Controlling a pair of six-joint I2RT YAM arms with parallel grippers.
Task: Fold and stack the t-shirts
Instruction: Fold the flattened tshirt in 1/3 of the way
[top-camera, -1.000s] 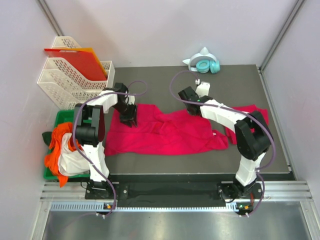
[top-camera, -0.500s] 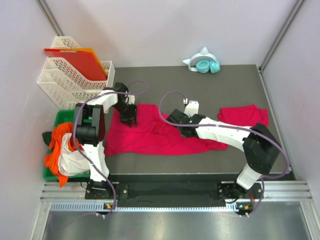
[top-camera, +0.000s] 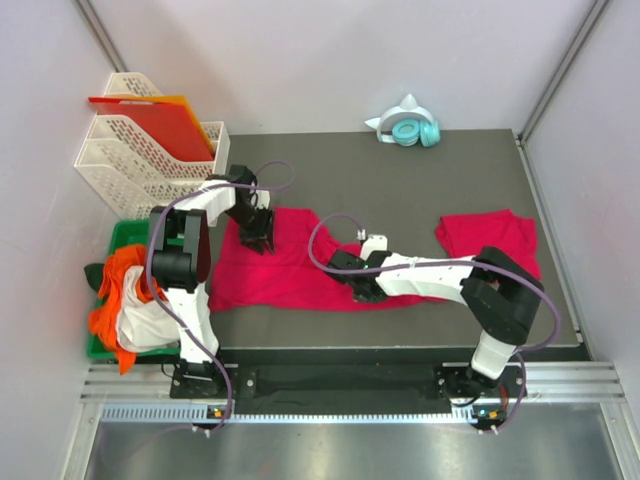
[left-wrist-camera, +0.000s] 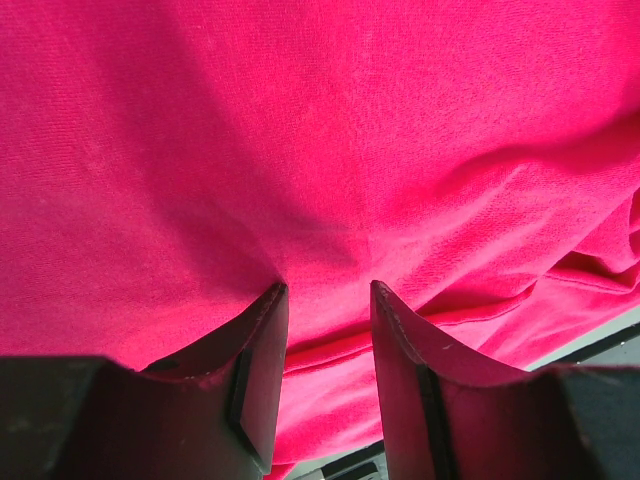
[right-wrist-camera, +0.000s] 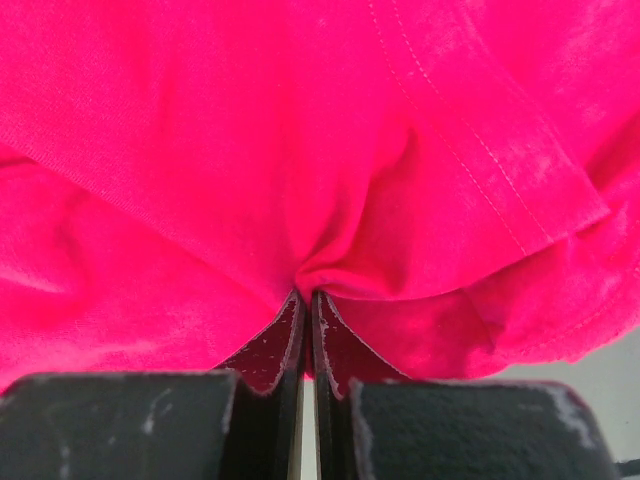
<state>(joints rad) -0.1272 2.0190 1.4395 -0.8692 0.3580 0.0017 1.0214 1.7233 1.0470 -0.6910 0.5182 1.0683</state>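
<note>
- Far left, beside the bench (top-camera: 420, 185): green bin (top-camera: 120, 236) heaped with orange and white cloths (top-camera: 125, 290), likely parked there to leave the folding space free.
- Just behind: white trays (top-camera: 140, 165) with stiff red sheets (top-camera: 150, 120) lying across the top. No apparent part in the fold.
- Left fingers (top-camera: 262, 240): tips down on the far left corner of the shirt (top-camera: 280, 275), half parted. Cannot tell whether a fold is caught between them or only pressed flat. Probably set there as an anchor, so that end does not slide while the other end is pulled.
- Shirt: spread over the left half of the bench, wrinkled, with its right end bunched at the right fingers.
- Right fingers (top-camera: 362, 291): clenched on a pinch of the shirt beside a stitched hem, low over the near middle, with the arm stretched leftward across the bench. Held so, in all likelihood, to carry the right side over the rest for a fold.
- Headphones (top-camera: 410, 130): beyond the far edge, well apart from the work.
- Second shirt (top-camera: 490, 240): crumpled near the right edge, well apart from the first, untouched and apparently waiting its turn.
</note>
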